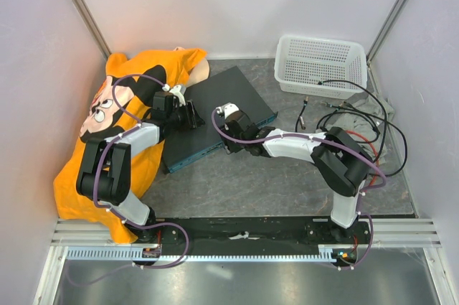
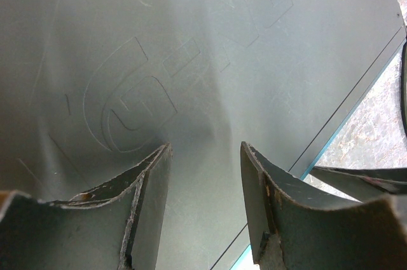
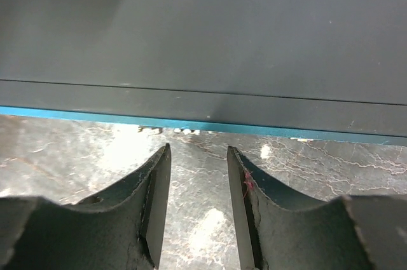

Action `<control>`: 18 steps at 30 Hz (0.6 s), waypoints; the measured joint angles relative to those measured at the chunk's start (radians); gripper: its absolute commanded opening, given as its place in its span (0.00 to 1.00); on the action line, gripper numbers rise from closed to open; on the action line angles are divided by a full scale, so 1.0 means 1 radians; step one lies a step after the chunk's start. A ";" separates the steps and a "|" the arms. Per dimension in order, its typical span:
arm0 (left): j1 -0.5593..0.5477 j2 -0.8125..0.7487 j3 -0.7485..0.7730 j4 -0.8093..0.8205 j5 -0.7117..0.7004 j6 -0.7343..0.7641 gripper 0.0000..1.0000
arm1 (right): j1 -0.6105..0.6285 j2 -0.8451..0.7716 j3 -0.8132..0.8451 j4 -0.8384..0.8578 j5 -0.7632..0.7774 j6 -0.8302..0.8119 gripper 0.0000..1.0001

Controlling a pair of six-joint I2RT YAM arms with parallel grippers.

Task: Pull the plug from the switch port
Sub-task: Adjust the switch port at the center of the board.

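surface: a grey, marble-veined table (image 1: 272, 183) is seen, matt, with pale glare patches in the right wrist view; a black base rail (image 1: 244, 227) is fixed along the lower edge.
room: the table is closed in by pale, smooth wall panels (image 1: 251, 3) framed with slim metal struts.
switch (image 1: 222, 93): a flat, wide box laid diagonally at the centre of the overhead view; the dark blue-grey top is smooth with embossed lettering, and the narrow front face is teal.
left gripper (image 2: 205, 146): held over the switch top near its left end; the jaws are parted and nothing is gripped; the pad edges are frayed.
right gripper (image 3: 198, 149): set low over the table at the teal front edge; the jaws are parted and nothing is held.
shirt (image 1: 129, 82): crumpled orange cloth with a cartoon print, spread at the left.
basket (image 1: 319, 41): white plastic mesh, rectangular, at upper right.
cables (image 1: 358, 115): thin black loops below the basket.
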 measured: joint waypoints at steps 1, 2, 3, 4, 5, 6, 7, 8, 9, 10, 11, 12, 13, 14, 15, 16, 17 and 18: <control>0.000 0.000 0.000 0.000 0.000 0.000 0.56 | 0.000 0.007 0.000 0.000 0.003 0.000 0.47; 0.000 0.000 0.000 0.000 0.000 0.000 0.56 | 0.000 0.014 0.000 0.000 0.010 0.000 0.47; 0.000 0.000 0.000 0.000 0.000 0.000 0.56 | 0.000 0.019 0.000 0.000 0.014 0.000 0.47; 0.000 0.000 0.000 0.000 0.000 0.000 0.56 | 0.000 0.024 0.001 0.000 0.018 0.000 0.47; 0.000 0.000 0.000 0.000 0.000 0.000 0.56 | 0.000 0.028 0.003 0.000 0.020 0.000 0.46; 0.000 0.000 0.000 0.000 0.000 0.000 0.56 | -0.001 0.033 0.008 0.000 0.021 0.000 0.47; 0.000 0.000 0.000 0.000 0.000 0.000 0.56 | -0.002 0.037 0.013 0.000 0.023 0.000 0.46; 0.000 0.000 0.000 0.000 0.000 0.000 0.56 | -0.002 0.040 0.020 0.000 0.023 0.000 0.47; 0.000 0.000 0.000 0.000 0.000 0.000 0.56 | -0.002 0.043 0.027 0.000 0.023 0.000 0.47; 0.000 0.000 0.000 0.000 0.000 0.000 0.56 | -0.002 0.045 0.034 0.000 0.022 0.000 0.47; 0.000 0.000 0.000 0.000 0.000 0.000 0.56 | -0.002 0.047 0.043 -0.005 0.021 0.001 0.47; 0.000 0.000 0.000 0.000 0.000 0.000 0.56 | -0.002 0.047 0.045 -0.008 0.019 0.001 0.47; 0.000 0.000 0.000 0.000 0.000 0.000 0.56 | -0.002 0.047 0.047 -0.011 0.019 0.001 0.47; 0.000 0.000 0.000 0.000 0.000 0.000 0.56 | -0.002 0.049 0.051 -0.015 0.019 0.001 0.47; 0.000 0.000 0.000 0.000 0.000 0.000 0.56 | -0.002 0.051 0.056 -0.021 0.019 0.001 0.47; 0.000 0.000 0.000 0.000 0.000 0.000 0.56 | -0.002 0.054 0.061 -0.027 0.019 0.002 0.47; 0.000 0.000 0.000 0.000 0.000 0.000 0.56 | -0.002 0.057 0.064 -0.032 0.019 0.003 0.47; 0.000 0.000 0.000 0.000 0.000 0.000 0.56 | -0.002 0.062 0.069 -0.036 0.019 0.004 0.47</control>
